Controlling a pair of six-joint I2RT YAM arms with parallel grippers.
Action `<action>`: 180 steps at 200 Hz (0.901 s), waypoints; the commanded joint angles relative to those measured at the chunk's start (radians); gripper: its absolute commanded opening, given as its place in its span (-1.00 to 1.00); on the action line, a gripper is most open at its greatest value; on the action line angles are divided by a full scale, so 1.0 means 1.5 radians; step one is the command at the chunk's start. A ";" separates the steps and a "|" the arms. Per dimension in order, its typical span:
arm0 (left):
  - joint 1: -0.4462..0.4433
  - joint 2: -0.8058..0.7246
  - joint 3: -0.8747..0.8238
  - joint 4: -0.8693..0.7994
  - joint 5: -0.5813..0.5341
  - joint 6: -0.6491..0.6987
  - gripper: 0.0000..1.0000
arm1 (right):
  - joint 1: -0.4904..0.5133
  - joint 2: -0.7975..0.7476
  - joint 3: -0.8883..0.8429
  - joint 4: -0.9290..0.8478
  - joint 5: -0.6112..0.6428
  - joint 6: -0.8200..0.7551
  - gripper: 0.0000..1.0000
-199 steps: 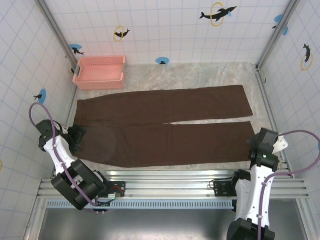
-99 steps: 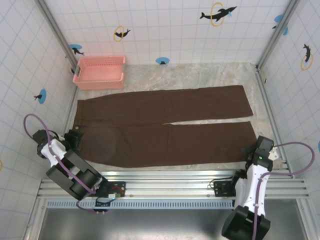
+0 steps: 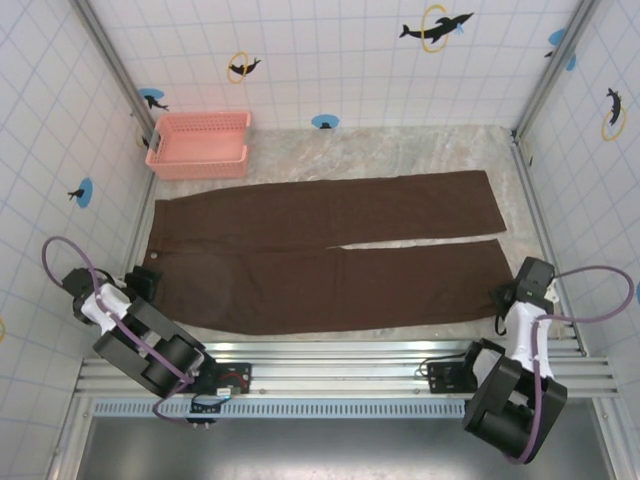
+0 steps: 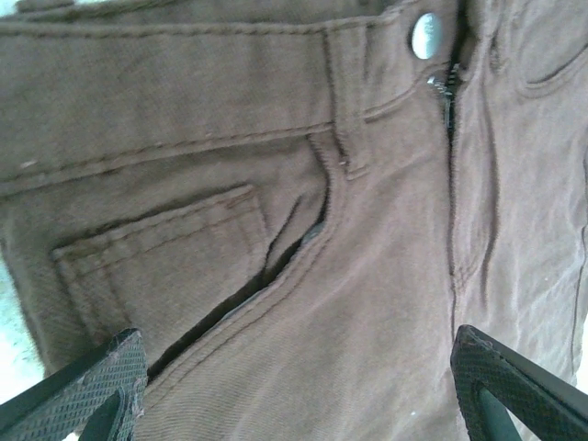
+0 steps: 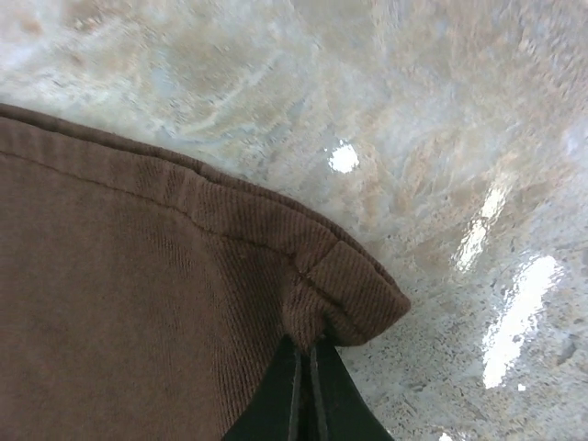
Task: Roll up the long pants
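The plain, dark chocolate-brown fabric long pants (image 3: 330, 255) lie flat across the pale marbled desk (image 3: 400, 150), with the waistband toward 9 o'clock and both hems toward 3. At 4 o'clock the right pincer (image 5: 308, 349) is pressed together, pinching the near leg's hem corner. At 8 o'clock the left pincer (image 4: 296, 367) hangs spread above the waistband, with the silver button (image 4: 425, 35) at its 1 o'clock.

The long pants (image 3: 330, 255) are plain dark brown and spread out flat on the desk (image 3: 400, 150), not rolled at all. The waistband's at the left and both legs run off to the right side by side, splitting slightly toward the hems. Up close there's a silver button (image 4: 424, 35), the fly zipper, and a front pocket gaping a little.
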 commanded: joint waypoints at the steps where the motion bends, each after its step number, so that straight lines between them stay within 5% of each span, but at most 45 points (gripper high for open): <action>1: 0.020 -0.018 -0.006 -0.014 -0.022 -0.008 0.74 | -0.004 -0.029 0.062 -0.027 0.030 -0.021 -1.00; 47: 0.034 -0.013 0.000 -0.018 -0.048 -0.015 0.74 | -0.066 0.025 0.122 -0.033 -0.011 -0.041 -1.00; 109: 0.034 -0.019 -0.031 -0.021 -0.086 -0.038 0.45 | -0.068 0.035 0.127 -0.025 -0.007 -0.050 -1.00; 169: 0.034 0.000 -0.024 -0.063 -0.138 -0.044 0.43 | -0.068 0.043 0.146 -0.036 -0.013 -0.049 -1.00; 180: 0.035 0.005 -0.024 -0.059 -0.145 -0.046 0.27 | -0.067 0.042 0.148 -0.037 -0.014 -0.049 -1.00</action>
